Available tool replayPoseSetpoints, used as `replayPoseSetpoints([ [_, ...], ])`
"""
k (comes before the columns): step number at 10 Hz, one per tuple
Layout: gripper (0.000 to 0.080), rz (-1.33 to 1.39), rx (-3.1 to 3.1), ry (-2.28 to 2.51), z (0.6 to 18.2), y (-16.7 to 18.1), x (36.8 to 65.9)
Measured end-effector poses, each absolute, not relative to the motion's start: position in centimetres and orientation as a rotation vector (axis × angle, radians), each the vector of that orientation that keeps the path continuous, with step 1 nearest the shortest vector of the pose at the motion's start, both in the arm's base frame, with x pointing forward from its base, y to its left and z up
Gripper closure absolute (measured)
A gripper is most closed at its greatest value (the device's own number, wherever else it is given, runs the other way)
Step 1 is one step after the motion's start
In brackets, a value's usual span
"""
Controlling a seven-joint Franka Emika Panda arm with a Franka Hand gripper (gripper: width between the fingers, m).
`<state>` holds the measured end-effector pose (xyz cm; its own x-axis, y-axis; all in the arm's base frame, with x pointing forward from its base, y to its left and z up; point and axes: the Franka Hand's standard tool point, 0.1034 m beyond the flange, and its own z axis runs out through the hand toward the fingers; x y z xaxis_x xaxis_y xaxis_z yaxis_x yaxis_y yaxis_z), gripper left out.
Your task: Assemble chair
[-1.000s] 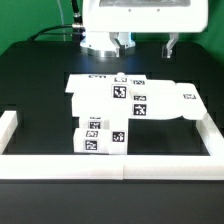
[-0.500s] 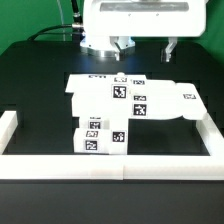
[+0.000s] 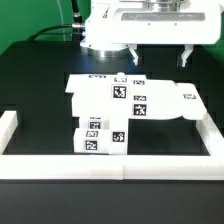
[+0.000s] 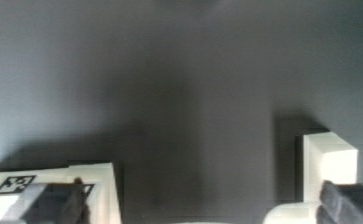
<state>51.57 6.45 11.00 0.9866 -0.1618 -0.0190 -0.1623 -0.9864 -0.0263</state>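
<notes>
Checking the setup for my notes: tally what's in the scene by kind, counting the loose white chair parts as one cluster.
Robot arm: 1
Pincer fingers: 2, spread wide with nothing between them
Cluster of chair parts: 1
White border wall: 1
Total: 5

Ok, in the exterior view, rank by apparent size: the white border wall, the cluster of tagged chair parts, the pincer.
1. Border wall: largest, spans the frame.
2. Chair parts: mid-sized cluster.
3. Pincer: smallest visible, though it sits farther back, so its true size is unsure.
</notes>
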Motion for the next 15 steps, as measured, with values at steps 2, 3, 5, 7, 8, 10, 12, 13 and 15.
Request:
replayPoseSetpoints([
  [2,0.0150,0.021,-3.107,0.266,10.7,6.8,51.5],
  [3,0.0150,0.014,-3.115,0.262,9.7,8.5,50.6],
  [5,0.0150,0.023,-3.118,0.239,9.2,10.0,49.9],
  [7,0.0150,0.022,-3.119,0.241,9.1,10.0,49.9],
  [8,0.0150,0.023,-3.119,0.240,9.1,10.0,49.9],
  [10,0.0150,0.003,-3.123,0.204,8.8,9.7,49.5],
  [12,0.0150,-0.004,-3.127,0.200,7.9,9.4,47.5],
  [13,0.0150,0.010,-3.128,0.204,7.7,9.2,46.9],
  [15,0.0150,0.007,-3.129,0.204,7.7,9.2,47.1],
])
